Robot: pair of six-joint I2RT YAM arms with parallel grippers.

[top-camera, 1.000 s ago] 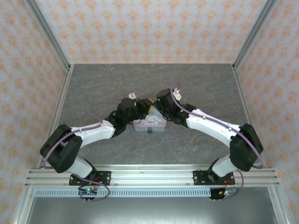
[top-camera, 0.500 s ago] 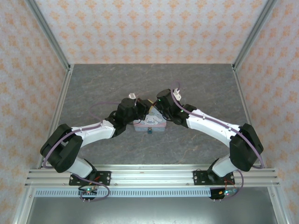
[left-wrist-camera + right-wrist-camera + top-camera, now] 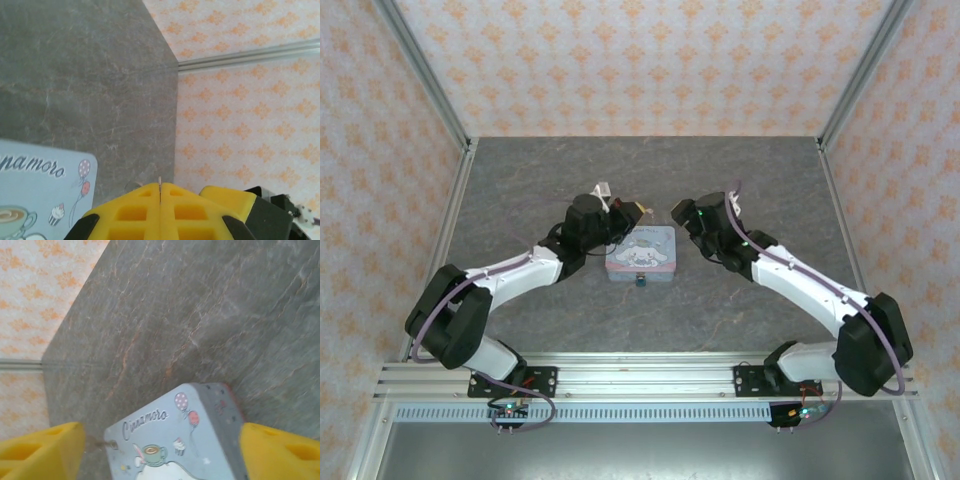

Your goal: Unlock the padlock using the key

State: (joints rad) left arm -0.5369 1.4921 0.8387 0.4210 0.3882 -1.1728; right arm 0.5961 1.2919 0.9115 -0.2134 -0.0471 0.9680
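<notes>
So I count two arms, left arm [image 3: 510,275] and right arm [image 3: 800,285], with one gripper each: left gripper [image 3: 159,187] plus right gripper [image 3: 680,215]. One cartoon tin [image 3: 642,252], one tiny teal padlock [image 3: 640,281], one key [image 3: 159,180] as far as I can tell, one table [image 3: 720,170].

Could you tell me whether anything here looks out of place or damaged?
Nothing stands out. The tin sits flat on the table, the padlock at its near edge. The left hand pinches a thin sliver, probably the key.
</notes>
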